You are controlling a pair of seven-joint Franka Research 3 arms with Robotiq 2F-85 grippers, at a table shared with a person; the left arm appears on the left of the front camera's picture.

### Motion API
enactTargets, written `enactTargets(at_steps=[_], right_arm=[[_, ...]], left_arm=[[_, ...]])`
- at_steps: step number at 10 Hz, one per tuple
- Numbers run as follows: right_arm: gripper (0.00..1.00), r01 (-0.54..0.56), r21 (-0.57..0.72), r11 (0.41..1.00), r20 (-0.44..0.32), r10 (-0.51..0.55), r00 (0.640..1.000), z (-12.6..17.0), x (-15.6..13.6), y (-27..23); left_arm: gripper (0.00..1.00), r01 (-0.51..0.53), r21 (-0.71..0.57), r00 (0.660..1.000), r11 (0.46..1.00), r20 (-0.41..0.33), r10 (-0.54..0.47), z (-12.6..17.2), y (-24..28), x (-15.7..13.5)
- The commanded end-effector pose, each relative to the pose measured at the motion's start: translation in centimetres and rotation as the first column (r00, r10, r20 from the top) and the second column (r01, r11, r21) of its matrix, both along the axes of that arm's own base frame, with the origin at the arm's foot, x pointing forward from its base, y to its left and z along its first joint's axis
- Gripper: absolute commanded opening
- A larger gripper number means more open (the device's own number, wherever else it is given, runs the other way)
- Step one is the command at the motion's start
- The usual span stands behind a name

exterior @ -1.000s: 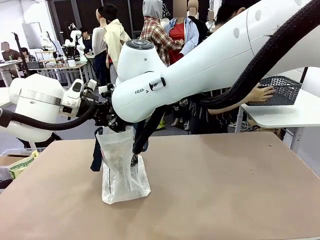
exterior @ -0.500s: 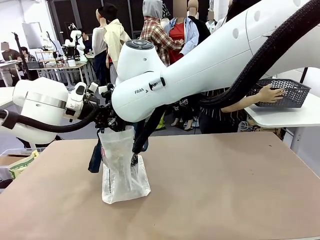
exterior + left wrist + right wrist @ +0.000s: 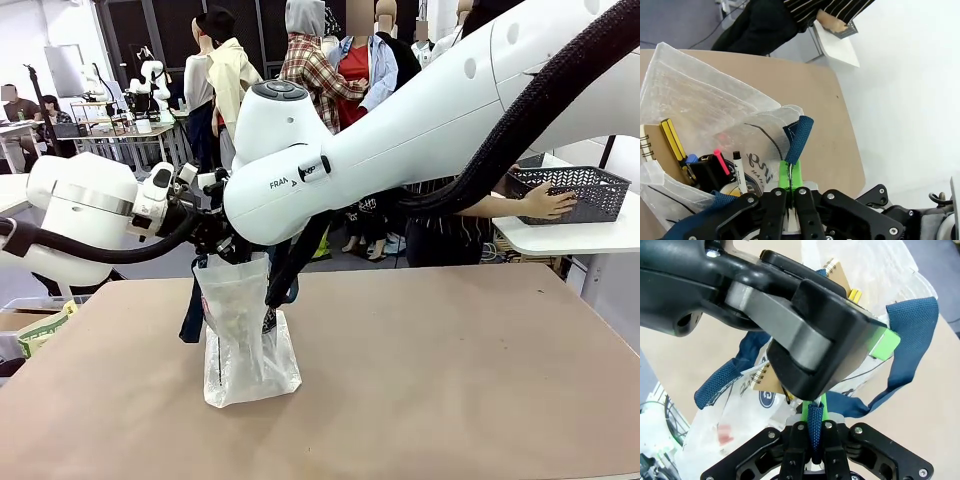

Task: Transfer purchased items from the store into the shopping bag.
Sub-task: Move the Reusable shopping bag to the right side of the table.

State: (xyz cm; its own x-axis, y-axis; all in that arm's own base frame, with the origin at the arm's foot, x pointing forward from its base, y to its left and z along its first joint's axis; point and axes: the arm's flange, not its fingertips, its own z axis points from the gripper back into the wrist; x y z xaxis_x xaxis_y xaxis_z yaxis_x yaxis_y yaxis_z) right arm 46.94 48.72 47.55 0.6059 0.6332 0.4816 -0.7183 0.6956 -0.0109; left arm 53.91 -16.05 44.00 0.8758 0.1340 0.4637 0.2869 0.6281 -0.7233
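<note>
The shopping bag (image 3: 245,340) stands upright on the brown table (image 3: 450,380), left of the middle. My left gripper (image 3: 212,240) is at its top rim. In the left wrist view the left gripper (image 3: 790,172) is shut on the bag's rim by a blue strap handle (image 3: 799,132). My right gripper (image 3: 814,417) is shut on the other blue strap (image 3: 912,335). Inside the bag (image 3: 700,95) lie a spiral notebook (image 3: 650,150), yellow pens (image 3: 671,137) and markers (image 3: 737,167). The store basket (image 3: 575,190) sits on a white side table at the far right, with a person's hand (image 3: 548,203) on it.
My right arm (image 3: 430,110) spans the upper picture from the right, above the table. The white side table (image 3: 560,232) stands beyond the far right corner. The person stands between it and the table's far edge.
My left gripper has closed on the bag's rim. The person has shifted right and dragged the basket a little to the right on the side table.
</note>
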Motion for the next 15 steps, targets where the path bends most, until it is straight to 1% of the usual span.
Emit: enactTargets(at_steps=[1, 7, 12, 13, 15], right_arm=[[0.00, -0.013, -0.005, 1.000, -0.013, 0.013, 1.000, 0.1, 0.1, 0.1], [0.00, 0.023, -0.032, 0.999, -0.026, -0.024, 0.999, 0.1, 0.1, 0.2], [0.97, 0.036, -0.033, 0.999, -0.033, -0.037, 0.999, 0.4, -0.4, -0.2], [1.00, 0.045, -0.035, 0.998, -0.035, -0.047, 0.998, 0.5, -0.6, -0.3], [1.00, 0.078, -0.029, 0.997, -0.034, -0.079, 0.996, 1.0, -1.3, -1.0]], left_arm=[[0.00, -0.015, 0.023, 1.000, 1.000, -0.017, 0.015, 0.1, -0.1, 0.5], [0.00, -0.016, 0.041, 1.000, 0.999, -0.024, 0.017, 0.2, -0.4, 0.4], [0.00, -0.016, 0.047, 0.999, 0.999, -0.029, 0.018, 0.2, -0.5, 0.3], [0.00, -0.017, 0.044, 0.999, 0.999, -0.030, 0.019, 0.1, -0.4, 0.4], [0.00, -0.016, 0.044, 0.999, 0.999, -0.035, 0.018, 0.2, -0.4, 0.4]])
